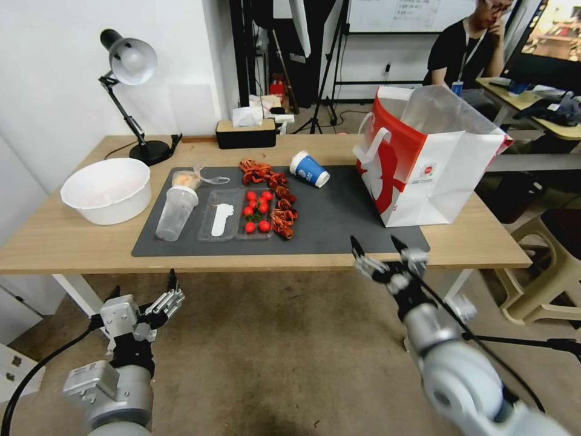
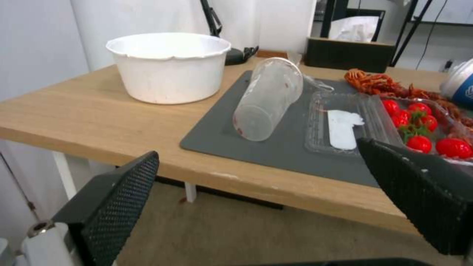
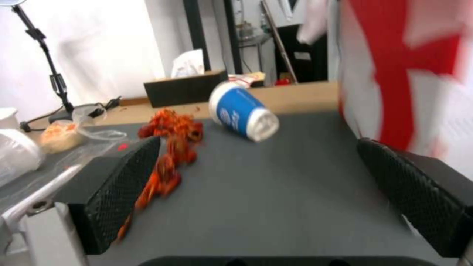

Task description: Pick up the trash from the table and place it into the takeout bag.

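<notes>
One blue cup [image 1: 309,169] lay tipped, base toward the bag [image 1: 431,175]; one clear cup [image 1: 176,211] lay lengthwise on the mat [image 1: 339,218]. Both grippers, left [image 1: 143,295] and right [image 1: 380,248], hung released, holding nothing.

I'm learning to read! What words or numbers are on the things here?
No words here can be read.
Takeout bag: a small red logo with tiny print under it, too small to read.
Blue cup: a white mark on its side, too blurred to read.
Whiteboard behind: faint writing, too small to read.
</notes>
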